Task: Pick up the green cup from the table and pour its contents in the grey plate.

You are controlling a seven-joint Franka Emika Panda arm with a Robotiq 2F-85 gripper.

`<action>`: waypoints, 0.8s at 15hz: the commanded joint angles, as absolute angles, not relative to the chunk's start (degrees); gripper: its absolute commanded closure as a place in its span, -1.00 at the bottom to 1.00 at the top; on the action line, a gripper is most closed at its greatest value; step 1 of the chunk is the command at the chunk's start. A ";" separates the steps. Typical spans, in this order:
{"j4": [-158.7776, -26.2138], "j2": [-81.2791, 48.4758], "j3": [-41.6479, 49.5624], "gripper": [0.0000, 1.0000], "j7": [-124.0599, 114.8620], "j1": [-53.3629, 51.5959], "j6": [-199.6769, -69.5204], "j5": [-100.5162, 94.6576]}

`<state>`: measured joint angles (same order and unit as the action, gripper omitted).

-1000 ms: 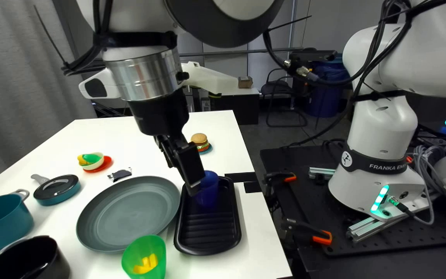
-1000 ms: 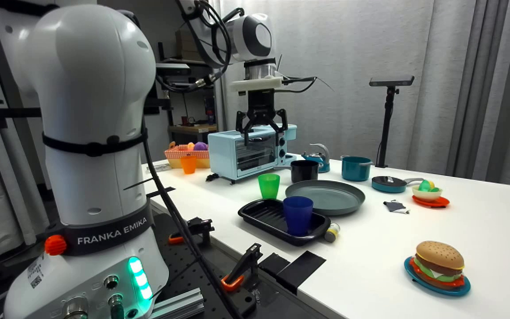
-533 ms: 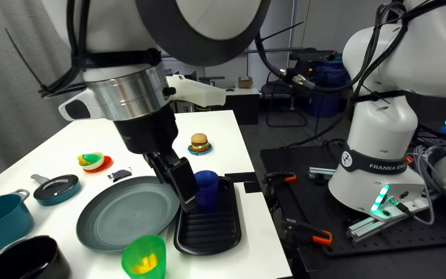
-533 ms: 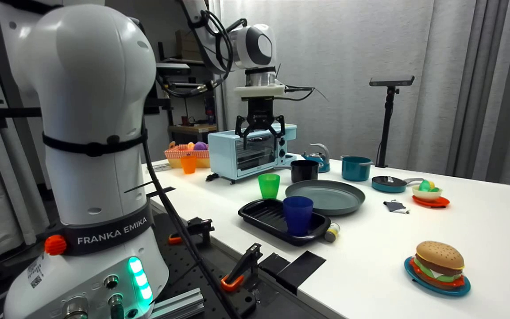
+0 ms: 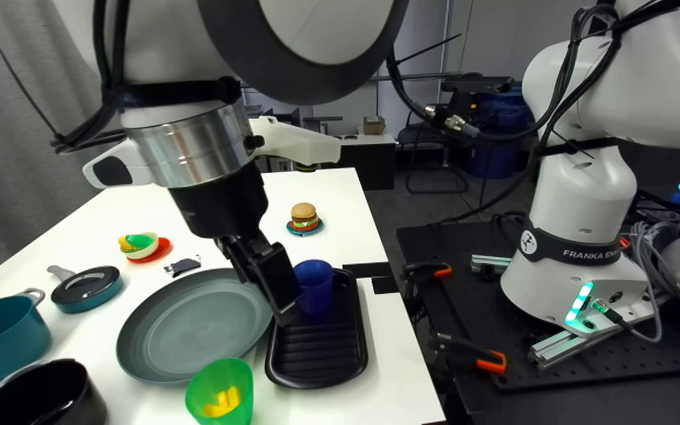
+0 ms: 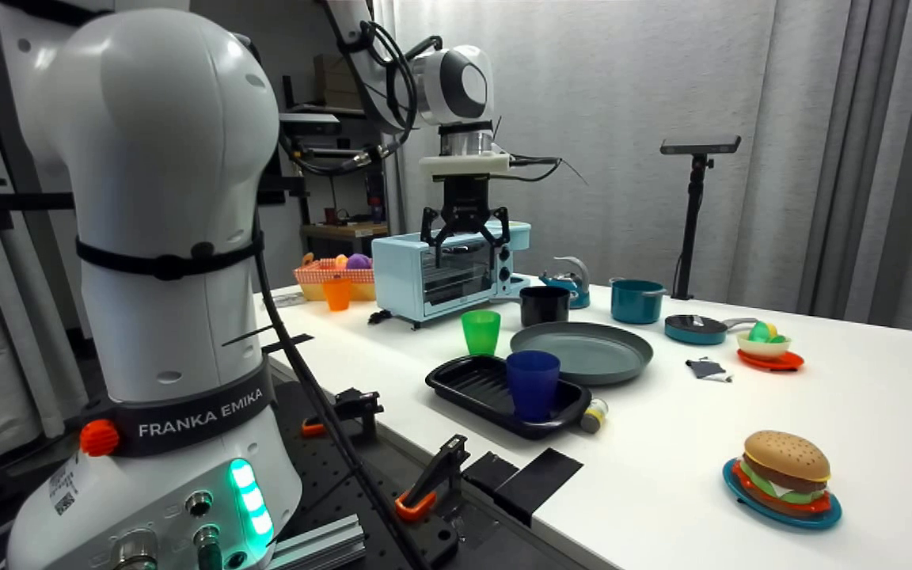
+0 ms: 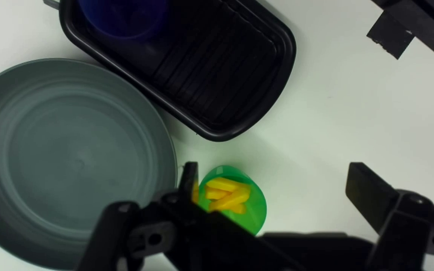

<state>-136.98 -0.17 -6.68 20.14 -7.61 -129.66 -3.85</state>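
The green cup (image 7: 252, 210) stands upright on the white table (image 6: 662, 467), holding several yellow pieces (image 7: 228, 194). In both exterior views, the cup (image 5: 207, 381) (image 6: 480, 332) is beside the grey plate (image 5: 192, 330), which has nothing on it. My gripper (image 6: 465, 260) hangs in the air above the table, its jaws spread wide with nothing between them. From the wrist, the gripper (image 7: 272, 173) is off-centre over the cup: the cup lies close to the left finger (image 7: 188, 178), which covers part of its edge, and far from the right finger (image 7: 367, 192).
A black tray (image 5: 316, 360) with a blue cup (image 5: 316, 286) in it borders plate and green cup. Behind them are a black pot (image 6: 545, 305) and a toaster oven (image 6: 456, 277). A small can (image 6: 594, 416) touches or nearly touches the tray. A toy burger (image 6: 787, 467) sits farther off.
Over the last second my gripper has come lower and shifted toward the left in an exterior view, slowing in the latest half second. Its jaws stayed open; cup and plate did not move.
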 commanded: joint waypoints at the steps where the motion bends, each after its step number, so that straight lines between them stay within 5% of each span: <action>1: -137.37 -0.02 -6.56 -1.00 19.62 -7.13 -130.42 -5.09; 12: -136.38 -3.94 -7.85 -1.00 20.41 -7.85 -132.95 -5.57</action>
<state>-137.04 -2.07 -7.24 20.07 -7.56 -130.63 -5.21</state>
